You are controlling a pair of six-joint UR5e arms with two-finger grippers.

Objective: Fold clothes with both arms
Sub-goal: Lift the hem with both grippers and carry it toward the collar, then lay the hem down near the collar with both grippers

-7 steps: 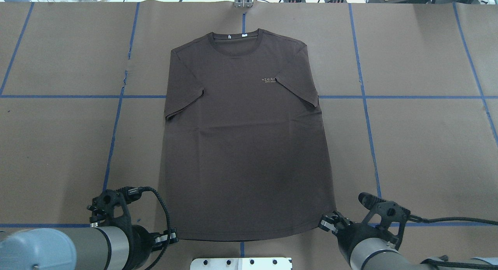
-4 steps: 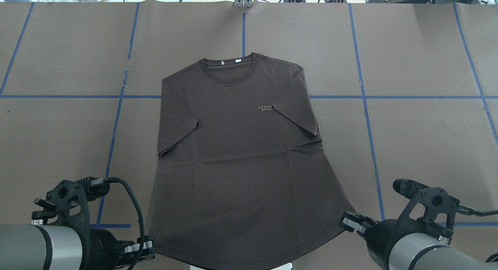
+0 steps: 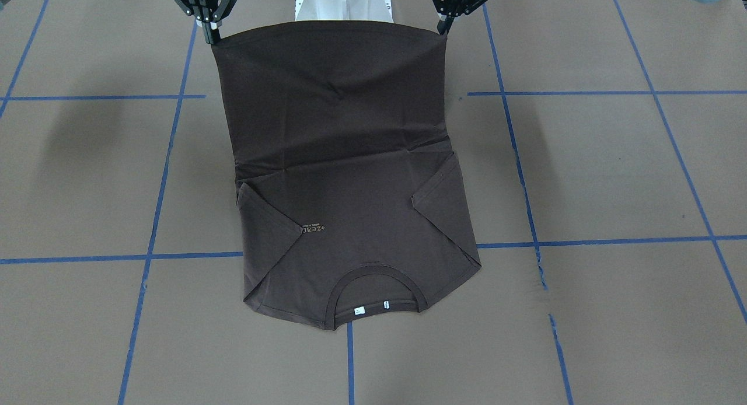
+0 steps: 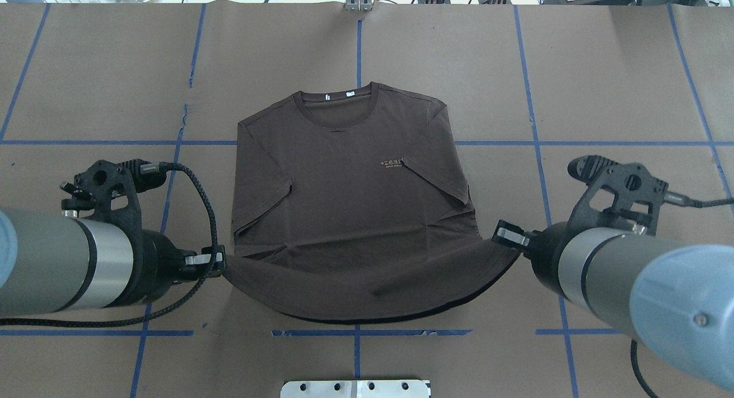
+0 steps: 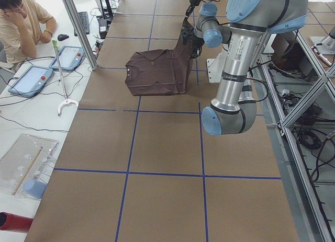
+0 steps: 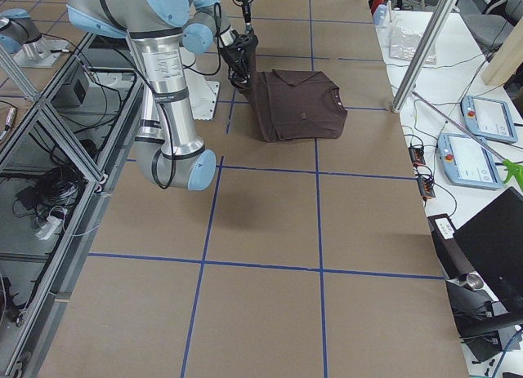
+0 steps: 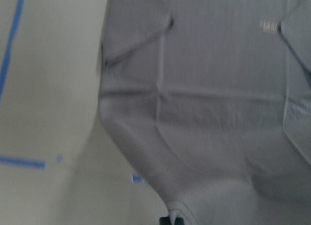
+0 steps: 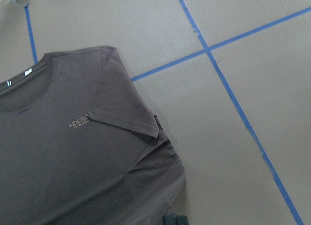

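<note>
Two claws, one hem hanging between them

Both black two-finger claws are pinched tight on the bottom corners of the dark brown short-sleeved T-shirt [image 4: 344,214], the left claw [image 4: 219,266] on one corner and the right claw [image 4: 500,235] on the other. The hem hangs slack from claw to claw, raised off the brown paper-covered table [image 4: 619,88]. From there the lower cloth slopes down and away to a crease across the body. Past that crease the chest lies flat with the sleeves drawn in against it. The pale chest lettering [image 4: 393,162] sits toward the right claw's side, and the ribbed round collar [image 4: 335,102] lies farthest from both claws. Behind each claw its silver-grey jointed arm, the left arm [image 4: 57,266] and the right arm [image 4: 631,277], reaches in from the side. Blue tape lines [image 4: 533,100] grid the paper.
</note>
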